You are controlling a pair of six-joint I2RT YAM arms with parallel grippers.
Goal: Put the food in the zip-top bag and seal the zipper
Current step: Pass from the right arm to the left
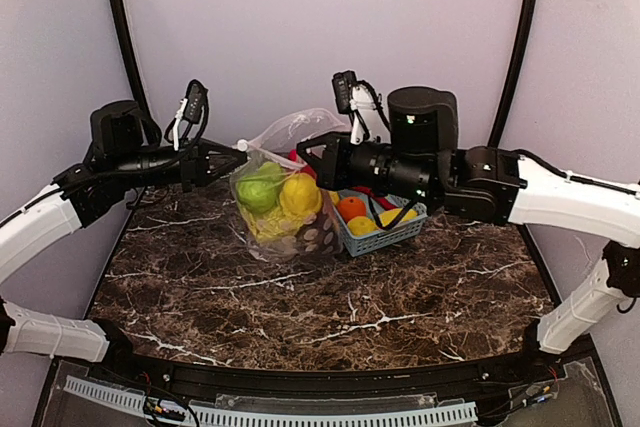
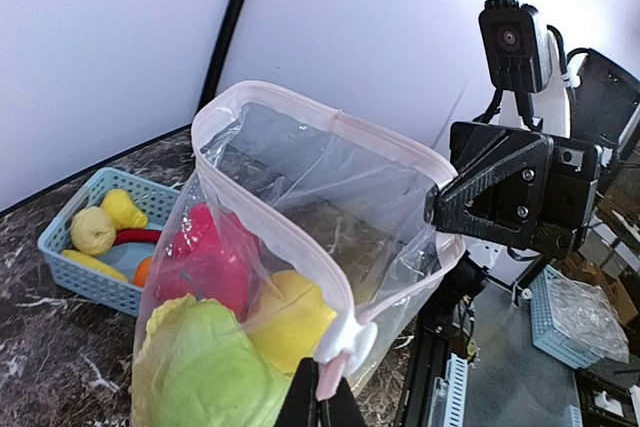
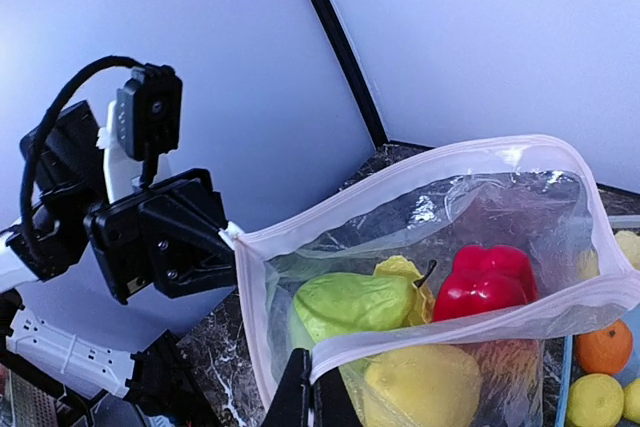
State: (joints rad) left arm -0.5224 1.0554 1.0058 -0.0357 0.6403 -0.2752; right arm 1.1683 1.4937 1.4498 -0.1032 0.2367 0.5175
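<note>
The zip-top bag (image 1: 285,202) hangs open between my two grippers, its bottom down at the tabletop. Inside are a green pear (image 3: 355,302), a red pepper (image 3: 485,282), a yellow fruit (image 3: 425,387) and a yellow leafy piece (image 3: 405,269). My left gripper (image 1: 240,150) (image 2: 325,382) is shut on the pink end tab of the zipper (image 2: 300,252), next to a white slider (image 2: 365,342). My right gripper (image 1: 302,150) (image 3: 312,367) is shut on the pink zipper strip (image 3: 416,335) on the bag's other side. The mouth gapes wide.
A light blue basket (image 1: 392,235) stands just right of the bag, under the right arm. It holds an orange fruit (image 1: 351,208) and yellow pieces (image 1: 362,226). The dark marble tabletop (image 1: 300,297) stretches toward the near edge. Black frame posts rise at the back corners.
</note>
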